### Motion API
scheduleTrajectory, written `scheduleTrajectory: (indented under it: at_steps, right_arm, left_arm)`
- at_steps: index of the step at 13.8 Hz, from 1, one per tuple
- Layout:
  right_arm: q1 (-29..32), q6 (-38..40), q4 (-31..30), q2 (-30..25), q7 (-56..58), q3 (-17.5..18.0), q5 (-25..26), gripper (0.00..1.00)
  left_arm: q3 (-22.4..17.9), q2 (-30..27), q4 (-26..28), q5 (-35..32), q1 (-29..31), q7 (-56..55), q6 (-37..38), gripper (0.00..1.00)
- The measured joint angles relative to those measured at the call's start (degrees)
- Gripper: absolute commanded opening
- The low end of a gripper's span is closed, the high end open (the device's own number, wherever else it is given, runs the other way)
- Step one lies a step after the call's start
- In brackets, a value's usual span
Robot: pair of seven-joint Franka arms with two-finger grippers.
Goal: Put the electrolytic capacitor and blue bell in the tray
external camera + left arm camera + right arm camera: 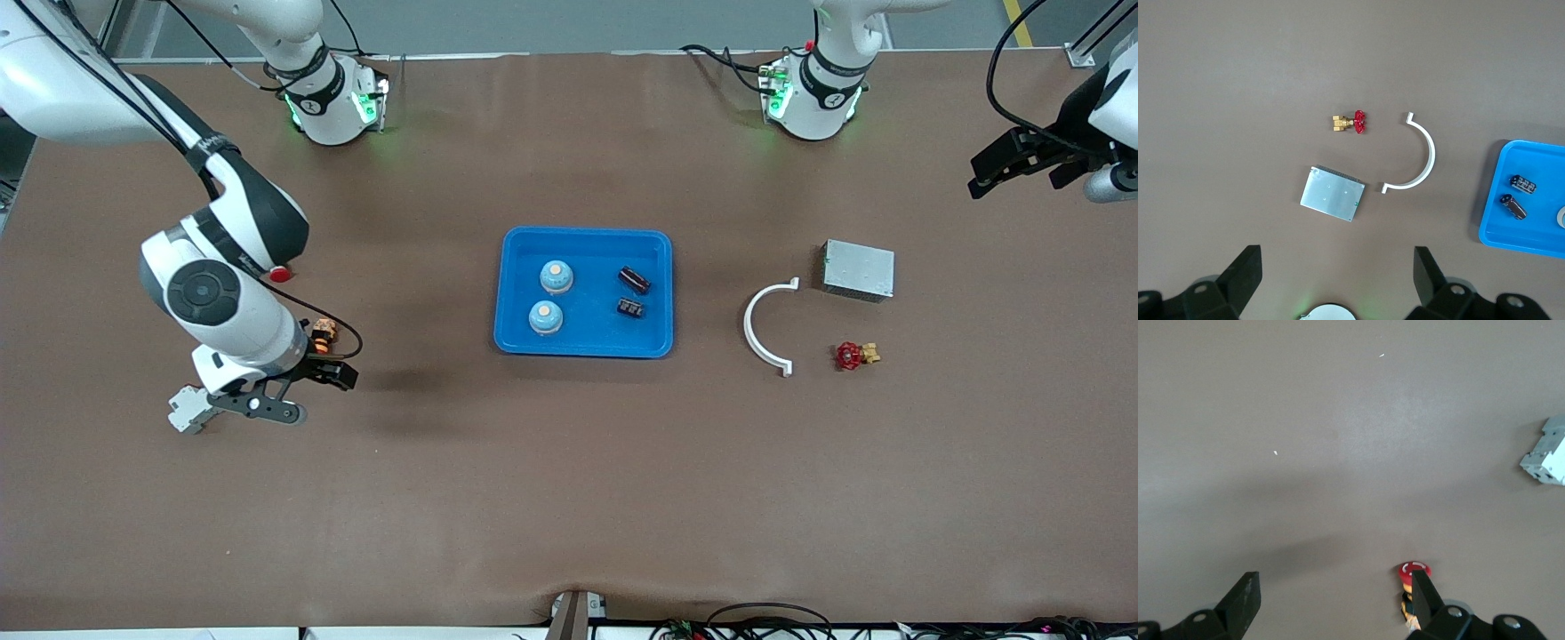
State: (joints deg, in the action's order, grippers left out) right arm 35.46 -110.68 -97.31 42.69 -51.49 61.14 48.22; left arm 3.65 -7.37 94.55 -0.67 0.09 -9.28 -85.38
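Over bare table, end effectors (1013, 164) (293, 391) wide, empty

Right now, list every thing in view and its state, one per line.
Tray: flat on the table, holding four parts.
Two blue bells: upright in the tray.
Two capacitors: lying in the tray.
White bracket: flat on the table.
Grey box: lying flat.
Red valve: on its side.
Left gripper: open, empty.
Right gripper: open, empty.
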Motion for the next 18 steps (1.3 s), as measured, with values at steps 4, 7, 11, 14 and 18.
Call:
scheduleTrajectory:
  at_steps: [4, 7, 11, 14, 18]
  right_arm:
    - [-5.9, -0.9, 2.0, -3.5, 4.8, -6.6, -2.3, 1.0]
    - [-10.8, -2.6, 3.4, -9.6, 15.1, -16.8, -14.6, 1.0]
    - [-21.6, -2.6, 3.8, -20.8, 33.6, -36.5, -32.9, 1.0]
    - [-22.8, 1.7, 3.8, -25.6, 42.2, -41.3, -36.4, 1.0]
    - [-22.9, 5.0, 3.7, -30.5, 49.3, -46.0, -38.4, 1.0]
  left_arm:
    - [0.2, 0.0, 0.0, 0.0, -0.2, 0.0, 0.0, 1.0]
    - [0.4, 0.0, -0.1, 0.0, -0.2, 0.0, 0.0, 1.0]
    - [0.4, 0.0, -0.4, 0.0, -0.1, 0.0, 0.0, 1.0]
    - [0.4, 0.1, -0.4, 0.0, -0.1, 0.0, 0.0, 1.0]
    - [0.5, 0.7, -2.0, 0.0, -0.2, 0.0, 0.1, 1.0]
